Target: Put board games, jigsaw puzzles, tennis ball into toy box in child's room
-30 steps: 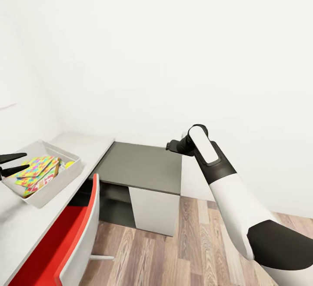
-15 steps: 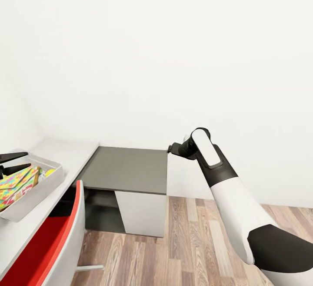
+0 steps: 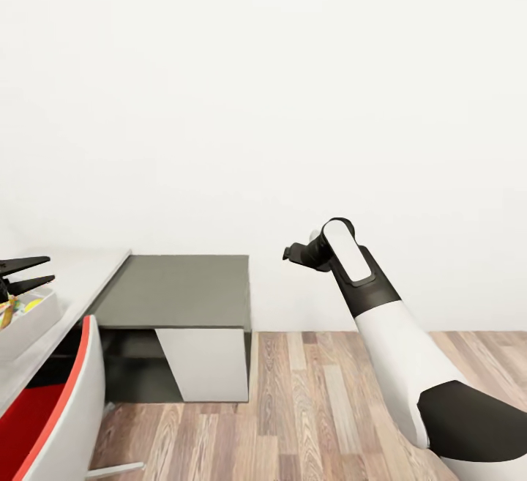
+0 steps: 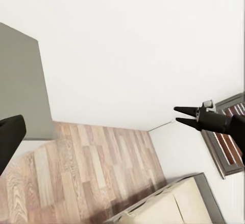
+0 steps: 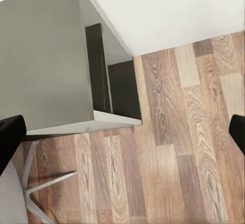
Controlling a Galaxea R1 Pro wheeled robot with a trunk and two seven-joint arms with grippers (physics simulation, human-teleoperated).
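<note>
- The right arm (image 3: 395, 349) wears smooth white shells, joined by matte black sections at elbow and wrist.
- A white oval panel sits on the black forearm link, behind the fingers.
- The left gripper (image 3: 25, 274) ends in two slim, black, pointed fingers (image 3: 29, 263).
- The right gripper's (image 5: 122, 132) fingertips are pointed, matte black.

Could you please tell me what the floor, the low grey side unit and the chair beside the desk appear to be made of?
The floor looks like wood-effect planks: brown grain and visible seams, matte. The side unit seems to be painted or laminated board, with a flat, even dark grey top and no grain. The chair looks like moulded plastic, a smooth white shell with a red inner face; that face could be padding.
</note>
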